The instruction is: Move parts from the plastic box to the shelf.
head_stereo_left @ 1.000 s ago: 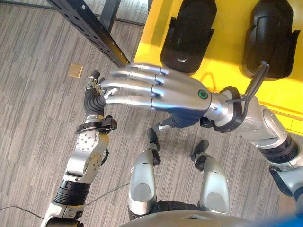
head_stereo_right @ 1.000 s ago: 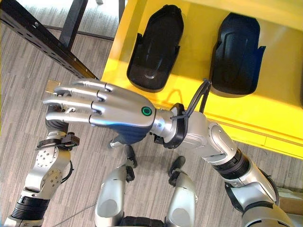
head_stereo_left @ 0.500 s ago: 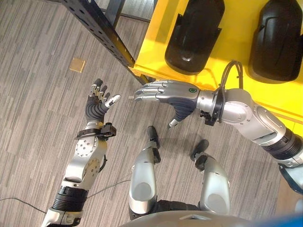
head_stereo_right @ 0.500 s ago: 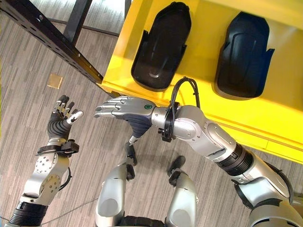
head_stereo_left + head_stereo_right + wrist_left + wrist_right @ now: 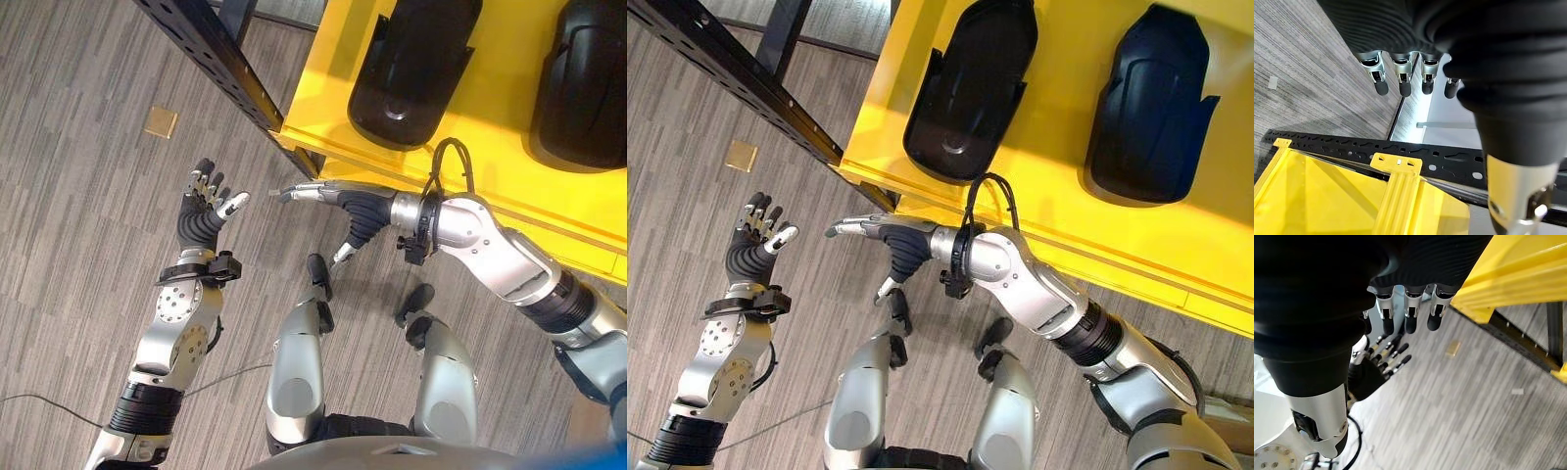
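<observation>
Two black moulded parts [image 5: 411, 69] [image 5: 588, 88] lie side by side in the yellow plastic box [image 5: 323, 98]. My right hand [image 5: 358, 208] hovers just below the box's near corner, open, fingers straight and pointing left, thumb hanging down, holding nothing. My left hand [image 5: 201, 220] is raised over the floor to the left of it, open with fingers spread and empty. A small gap separates the two hands. The right wrist view looks past its fingertips [image 5: 1409, 318] at the left hand [image 5: 1376, 369] and the box corner [image 5: 1508, 279].
The shelf's black perforated beam [image 5: 211, 64] runs diagonally from the upper left down to the box corner, and also crosses the left wrist view [image 5: 1376, 149]. A small tan square [image 5: 161, 121] lies on the grey striped carpet.
My right hand has dropped away from the camera towards the box's near corner and turned edge-on. The left hand has stayed about where it was, still open.
</observation>
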